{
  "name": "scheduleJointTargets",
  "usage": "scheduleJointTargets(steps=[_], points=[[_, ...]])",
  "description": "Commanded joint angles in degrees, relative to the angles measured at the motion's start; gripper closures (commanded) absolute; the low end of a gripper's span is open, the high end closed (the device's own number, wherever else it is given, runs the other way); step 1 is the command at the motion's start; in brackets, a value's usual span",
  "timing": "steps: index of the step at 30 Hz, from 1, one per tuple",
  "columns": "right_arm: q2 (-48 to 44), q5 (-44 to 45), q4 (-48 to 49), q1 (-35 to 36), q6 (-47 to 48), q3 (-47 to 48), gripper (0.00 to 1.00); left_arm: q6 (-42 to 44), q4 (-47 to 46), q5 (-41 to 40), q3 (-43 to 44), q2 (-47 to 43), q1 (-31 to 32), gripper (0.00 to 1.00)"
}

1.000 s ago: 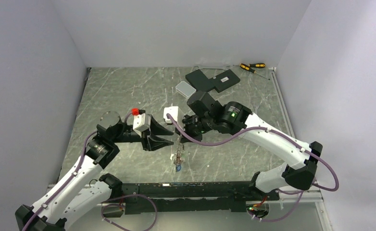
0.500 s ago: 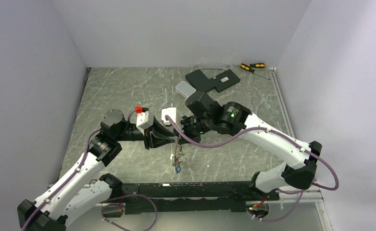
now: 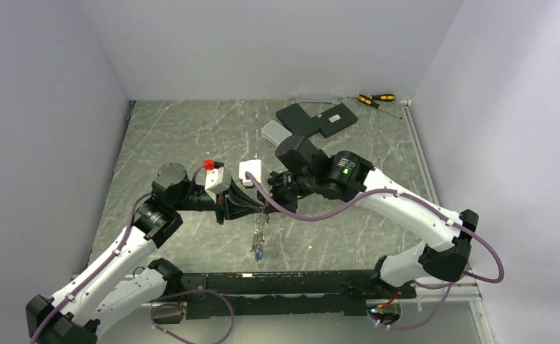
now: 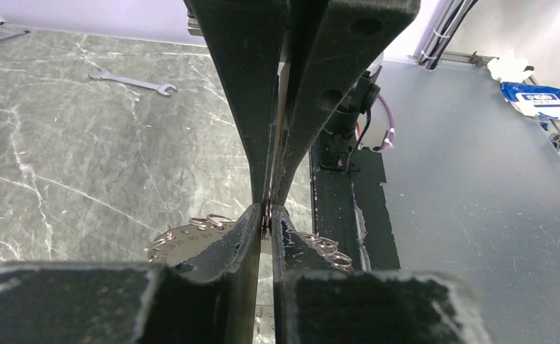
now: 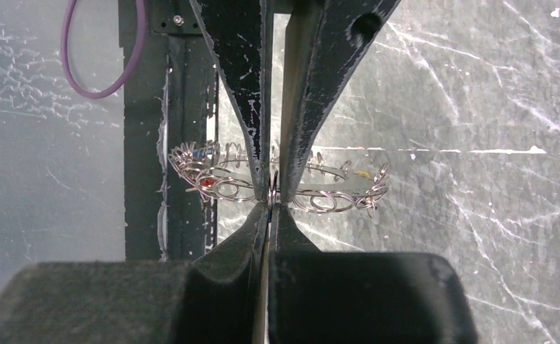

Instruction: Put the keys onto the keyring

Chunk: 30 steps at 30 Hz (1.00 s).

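Now that the left arm has edged in slightly toward the middle over the last second, the left hand point(image 3: 257, 206) meets the right hand point(image 3: 271, 198) tip to tip above the bench point(image 3: 191, 136). A second ago they were already close together. The keyring point(image 3: 261, 228) hangs below that meeting point, clear of the bench, and has drifted slightly left. The keys point(image 3: 260, 251) dangle at its bottom, a blue one lowest.

Judgement: this looks like a shared grip or a handover. With both hands on the keyring, one could steady it while the other works a key on.

The top view shows mainly the arms converging and the dangling bunch. Finger state can't be read there.

The left wrist view shows the left hand's fingers pressed almost together on a thin metal edge, with the right hand's fingers coming down onto the same spot. It also shows a wrench point(image 4: 134, 81) lying far back on the bench, which the top view catches only in part.

The right wrist view shows the right hand pinching a thin bit of metal at the keyring's rim. Small wire loops sit all round that rim, with red, blue and yellow specks among them. Which key sits on which loop is too small to tell.
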<state>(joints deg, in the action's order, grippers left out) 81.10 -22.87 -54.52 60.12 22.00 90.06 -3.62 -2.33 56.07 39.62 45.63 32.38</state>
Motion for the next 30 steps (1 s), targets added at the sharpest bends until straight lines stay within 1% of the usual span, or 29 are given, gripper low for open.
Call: scheduleJointTargets(steps=[1, 4, 9, 10, 11, 12, 13, 14, 15, 20, 24, 27, 30], points=[[-1.3, -2.1, 5.4, 0.5, 0.9, 3.1, 1.0, 1.7, 0.3, 0.0, 1.1, 0.2, 0.4, 0.87], [-2.3, -2.5, 6.5, 0.5, 0.7, 2.2, 1.0, 1.7, 0.3, 0.3, 1.1, 0.0, 0.6, 1.0], [-5.2, -2.4, 9.9, 0.5, 0.0, -0.8, 1.0, 1.8, -0.1, -1.1, 1.0, -2.4, 0.6, 1.0], [-5.8, -2.4, 10.5, 0.5, 0.0, -1.7, 0.96, 1.9, 0.0, -1.5, 0.9, -3.0, 0.6, 1.0], [-6.7, -2.4, 11.2, 0.5, -0.1, -2.6, 0.9, 2.0, -0.2, -1.9, 0.9, -3.6, 0.6, 1.0], [-7.7, -2.5, 12.1, 0.5, -0.3, -3.8, 0.76, 1.9, -0.4, -2.5, 0.8, -4.5, 0.6, 1.0], [-8.7, -2.5, 13.2, 0.5, -0.5, -5.0, 0.67, 1.6, -0.8, -2.9, 0.7, -4.9, 0.6, 1.0], [-9.9, -2.4, 14.4, 0.4, -0.7, -6.5, 0.6, 1.3, -1.3, -3.2, 0.5, -5.5, 0.5, 1.0], [-11.1, -2.2, 15.8, 0.4, -1.0, -8.2, 0.57, 0.9, -2.0, -3.4, 0.3, -6.1, 0.5, 1.0], [-18.6, -3.0, 26.5, 0.3, -4.0, -18.0, 0.54, -1.0, -5.4, -3.6, -0.5, -8.7, -0.1, 1.0], [-23.0, -3.7, 37.6, -0.1, -8.2, -24.6, 0.54, -4.7, -11.2, -2.6, -2.1, -10.2, -0.9, 1.0], [-23.9, -4.5, 45.9, -0.3, -11.5, -28.4, 0.54, -7.5, -15.3, -1.8, -3.5, -10.8, -1.4, 1.0], [-24.0, -5.3, 50.0, -0.4, -13.6, -29.9, 0.55, -8.6, -17.3, -1.7, -4.1, -11.5, -1.8, 1.0]])
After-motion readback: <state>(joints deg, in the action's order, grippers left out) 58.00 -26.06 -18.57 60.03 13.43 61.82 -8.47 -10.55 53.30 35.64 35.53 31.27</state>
